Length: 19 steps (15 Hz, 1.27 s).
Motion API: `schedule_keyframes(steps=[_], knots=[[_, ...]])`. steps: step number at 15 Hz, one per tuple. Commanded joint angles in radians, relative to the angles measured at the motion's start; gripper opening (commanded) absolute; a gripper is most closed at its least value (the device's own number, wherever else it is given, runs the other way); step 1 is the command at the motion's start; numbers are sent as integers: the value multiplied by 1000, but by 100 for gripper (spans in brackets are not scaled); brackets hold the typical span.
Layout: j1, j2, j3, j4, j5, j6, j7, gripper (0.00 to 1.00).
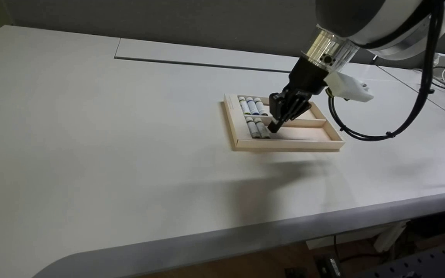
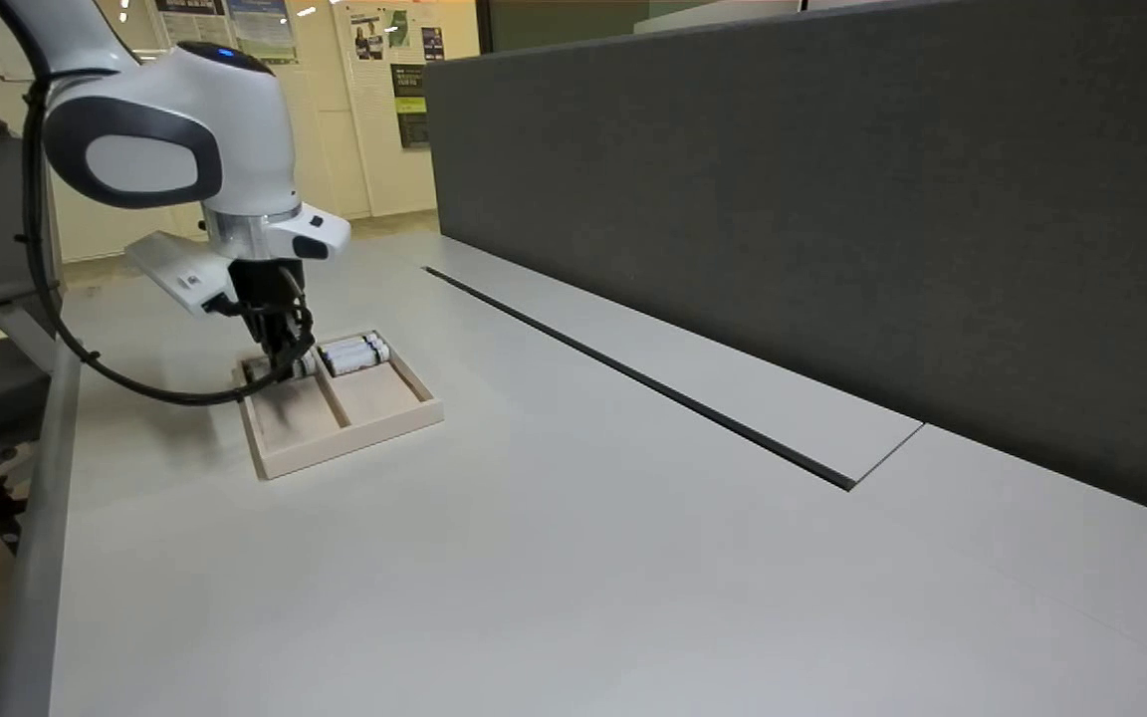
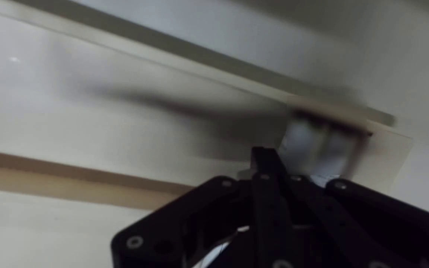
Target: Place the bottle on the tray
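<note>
Placing looks done — the vial (image 1: 262, 128) nearest the closed, apparently empty jaws lies in the wooden tray (image 1: 289, 145), right of centre — next, lift clear.

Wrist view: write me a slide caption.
Black fingers near two blurred pale vials at one end of the wooden tray.

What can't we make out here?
Whether the gripper holds anything: fingers block the wrist view; too small in both exterior views.
Pair of vials: partly hidden by gripper and cable in an exterior view.
Vial labels: too small in both exterior views, blurred in wrist view.
Arm: cut off at top in both exterior views.
</note>
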Motion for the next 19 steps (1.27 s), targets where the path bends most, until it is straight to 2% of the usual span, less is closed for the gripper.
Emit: schedule_keyframes(steps=[1, 4, 5, 6, 11, 15, 16, 19], knots=[[-2, -106, -30, -23, -40, -10, 54, 0], [-15, -205, -42, -41, -39, -23, 40, 0], [-11, -247, -57, -46, -45, -54, 46, 26], [-19, -279, -57, -43, -34, -84, 31, 27], [7, -433, -163, -7, -36, -315, 21, 59], [26, -495, -248, 7, -64, -409, 43, 87], [43, -470, -247, 0, -40, -370, 6, 68], [43, -490, -270, 0, -45, -391, 7, 87]])
